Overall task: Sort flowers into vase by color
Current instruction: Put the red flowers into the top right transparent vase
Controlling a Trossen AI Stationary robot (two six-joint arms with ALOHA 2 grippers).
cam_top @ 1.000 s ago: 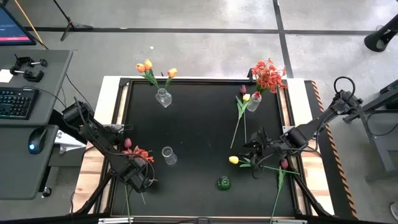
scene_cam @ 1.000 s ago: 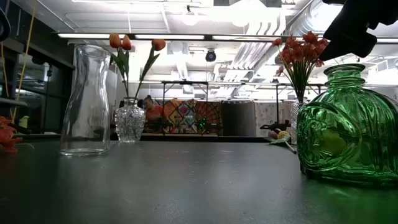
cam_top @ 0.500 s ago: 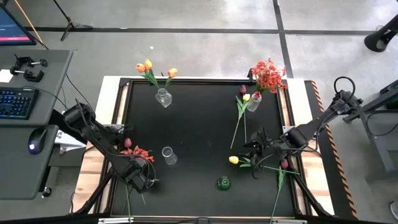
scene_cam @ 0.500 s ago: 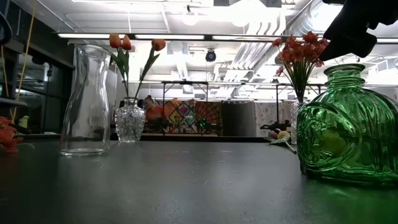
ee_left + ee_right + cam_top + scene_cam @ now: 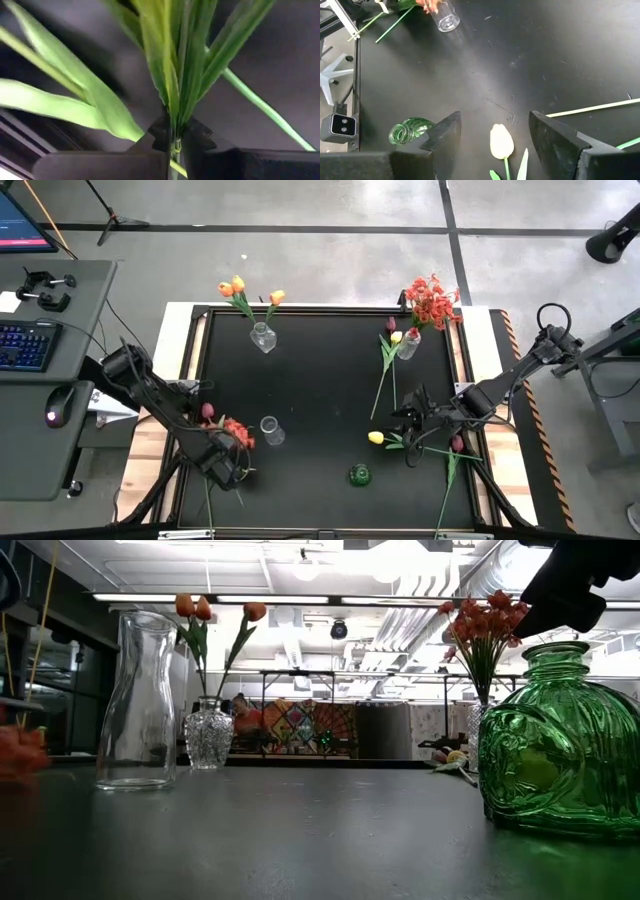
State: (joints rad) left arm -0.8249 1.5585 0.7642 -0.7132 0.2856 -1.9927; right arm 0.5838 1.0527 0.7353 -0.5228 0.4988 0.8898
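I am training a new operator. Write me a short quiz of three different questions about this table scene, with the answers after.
1. True or false: the left claw is shut on the red-orange spray's stem.
2. Which vase stands empty near the table's front edge? A) green vase B) the vase holding orange tulips C) the vase holding red-orange blossoms
3. Fill in: between the right claw's open fingers lies a ___ tulip.

Key: 1 true; 2 A; 3 yellow.
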